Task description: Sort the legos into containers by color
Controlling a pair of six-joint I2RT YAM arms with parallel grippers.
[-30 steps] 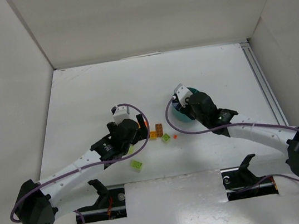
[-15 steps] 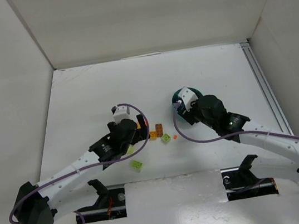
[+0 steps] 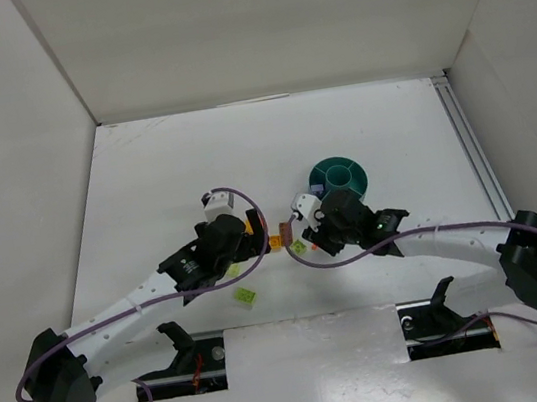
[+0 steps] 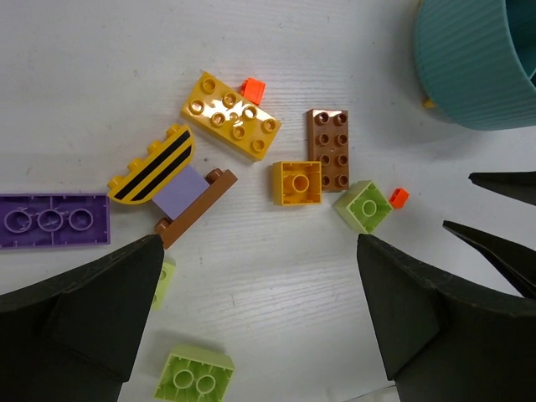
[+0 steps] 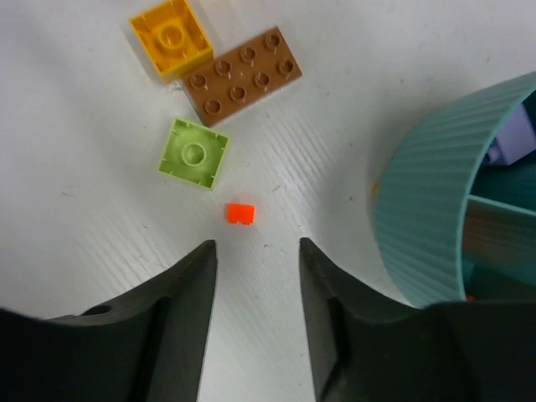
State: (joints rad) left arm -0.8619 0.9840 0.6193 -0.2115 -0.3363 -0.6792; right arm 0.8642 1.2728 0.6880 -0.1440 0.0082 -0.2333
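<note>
The legos lie in a loose group left of the teal bowl (image 3: pixel 338 178). Under my open left gripper (image 4: pixel 258 251) I see a yellow long brick (image 4: pixel 230 115), a brown brick (image 4: pixel 327 149), a yellow square brick (image 4: pixel 296 182), a lime square brick (image 4: pixel 364 206), a purple plate (image 4: pixel 52 220) and an upturned lime brick (image 4: pixel 194 377). My right gripper (image 5: pixel 256 247) hangs open and empty just behind a tiny orange piece (image 5: pixel 240 213), with the lime brick (image 5: pixel 193 152) and the brown brick (image 5: pixel 244 74) beyond. The bowl's ribbed wall (image 5: pixel 435 209) stands at its right.
A yellow-and-black striped piece (image 4: pixel 152 164) rests on a lavender block (image 4: pixel 186 191) and a brown plate (image 4: pixel 197 207). White walls enclose the table on three sides; a metal rail (image 3: pixel 469 141) runs along the right edge. The two grippers (image 3: pixel 256 235) (image 3: pixel 302 236) hang close together.
My right arm has swung off the bowl, left and toward the near edge, to hover over the legos; the bowl is now uncovered. The left arm has stayed put.
</note>
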